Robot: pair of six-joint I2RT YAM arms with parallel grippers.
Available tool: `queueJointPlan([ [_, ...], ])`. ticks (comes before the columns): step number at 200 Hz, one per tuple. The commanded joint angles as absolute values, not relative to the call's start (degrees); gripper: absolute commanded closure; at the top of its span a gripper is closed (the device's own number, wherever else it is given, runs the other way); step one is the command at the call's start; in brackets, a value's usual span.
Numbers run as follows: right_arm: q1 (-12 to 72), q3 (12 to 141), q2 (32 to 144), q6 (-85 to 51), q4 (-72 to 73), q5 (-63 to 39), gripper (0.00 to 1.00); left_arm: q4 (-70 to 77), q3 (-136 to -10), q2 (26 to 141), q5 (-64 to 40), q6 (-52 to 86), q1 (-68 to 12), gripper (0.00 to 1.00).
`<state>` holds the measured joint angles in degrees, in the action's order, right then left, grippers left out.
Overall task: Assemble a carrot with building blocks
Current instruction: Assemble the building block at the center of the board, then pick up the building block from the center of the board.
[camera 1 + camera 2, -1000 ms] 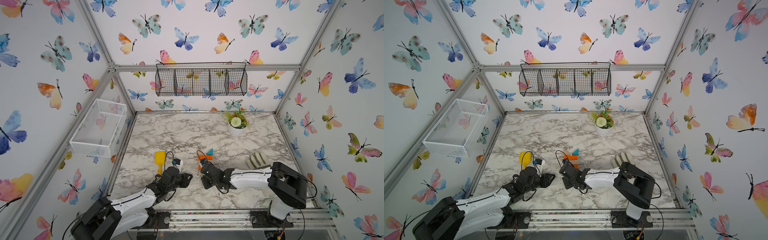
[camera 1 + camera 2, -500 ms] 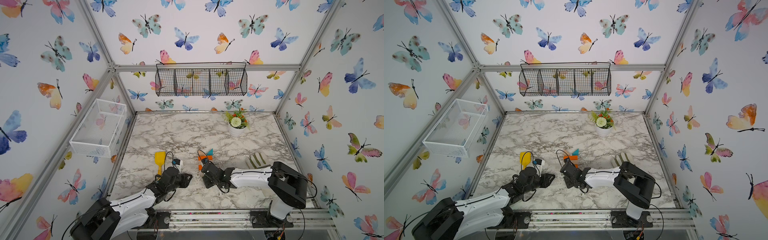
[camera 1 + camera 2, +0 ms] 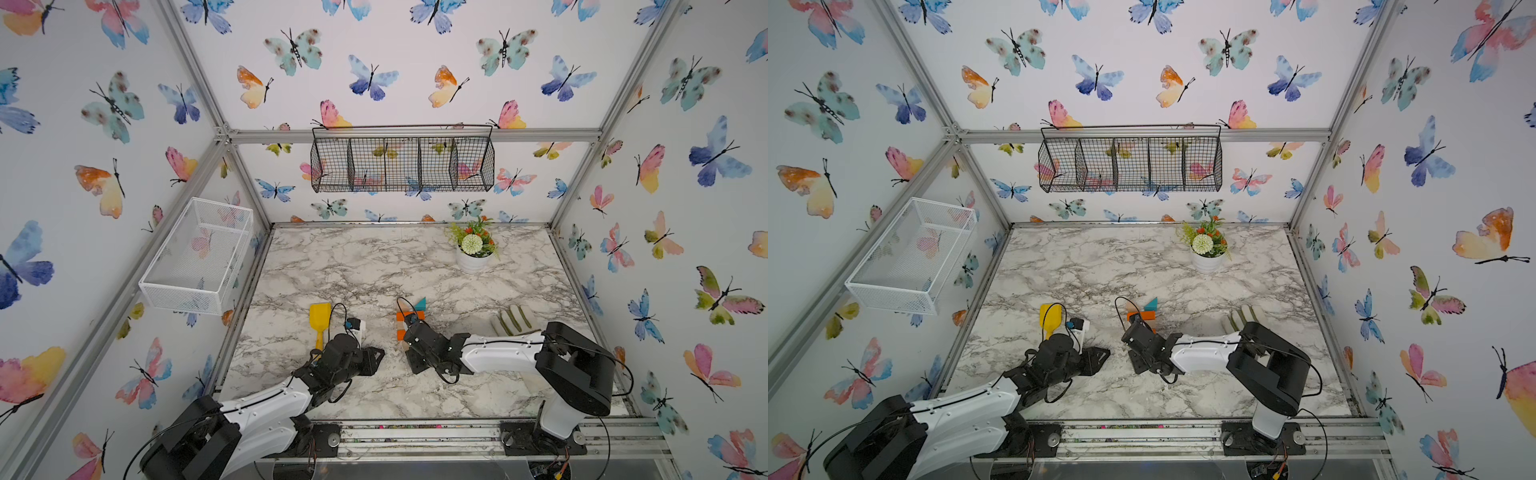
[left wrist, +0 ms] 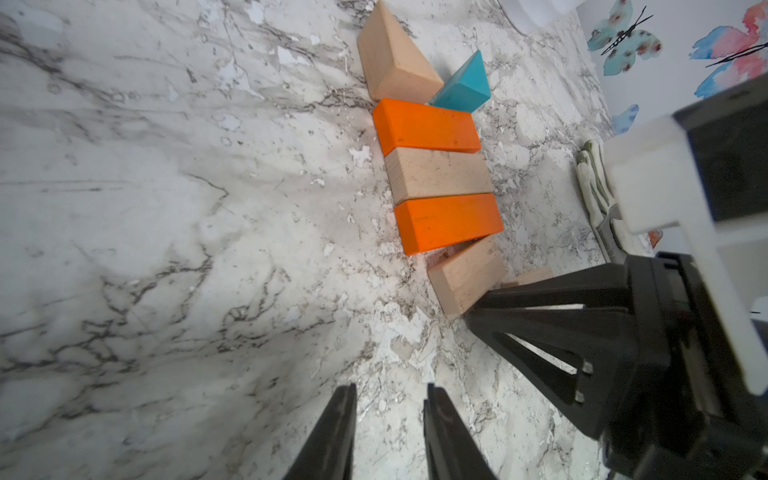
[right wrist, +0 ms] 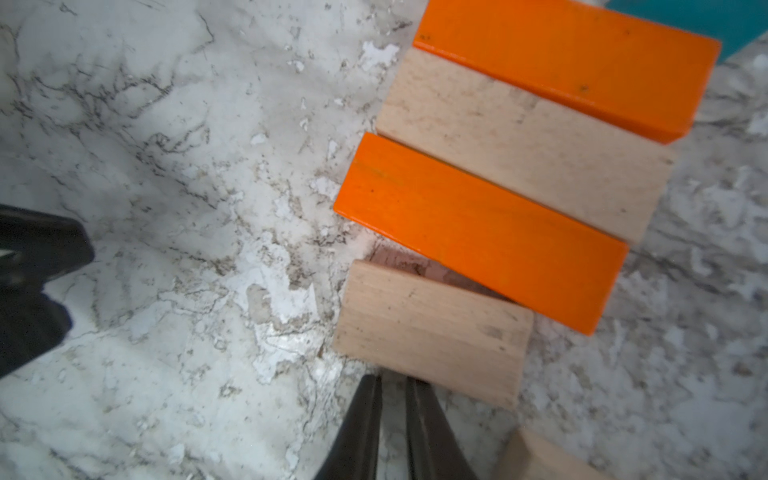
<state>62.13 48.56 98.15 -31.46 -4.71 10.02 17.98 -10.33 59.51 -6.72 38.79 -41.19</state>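
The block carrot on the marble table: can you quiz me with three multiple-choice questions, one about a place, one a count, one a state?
1. The yellow shovel lies: A) in a basket B) on the flower pot C) on the table, apart from the carrot.
2. How many orange bars has the carrot? A) one B) two C) four.
3. The small tan block beside an orange bar lies: A) askew, a wedge gap between them B) flush C) stacked on it.
Answers: C, it rests on bare marble in both top views; B, two show with a tan bar between; A, both wrist views show the gap.
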Motion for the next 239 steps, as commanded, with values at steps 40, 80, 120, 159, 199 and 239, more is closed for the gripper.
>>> queueJointPlan([
  [40, 61.5, 48.8, 99.5, -31.1, -3.0, 8.4, 0.83, 17.6, -9.7, 60.0, -5.9, 38.3, -40.9, 0.67],
  [80, 61.3, 48.9, 99.3, -31.1, -4.6, 9.7, 0.83, 17.6, -9.5, 59.6, -5.7, 38.4, -40.9, 0.66],
  [120, 61.4, 48.9, 94.5, -31.5, -7.6, 7.6, 0.73, 17.4, -9.6, 59.2, -5.9, 38.5, -40.9, 0.61],
  [159, 62.0, 46.2, 80.0, -35.4, -18.9, 17.7, 0.44, 17.0, -10.2, 59.3, -5.7, 38.2, -40.8, 0.50],
  [199, 62.0, 45.4, 80.5, -43.8, -29.8, 23.7, 0.27, 18.6, -10.7, 61.2, -6.5, 38.1, -40.8, 0.50],
  [239, 62.0, 40.8, 80.9, -45.2, -23.8, 22.4, 0.19, 20.0, -11.0, 63.6, -8.1, 37.8, -40.8, 0.51],
])
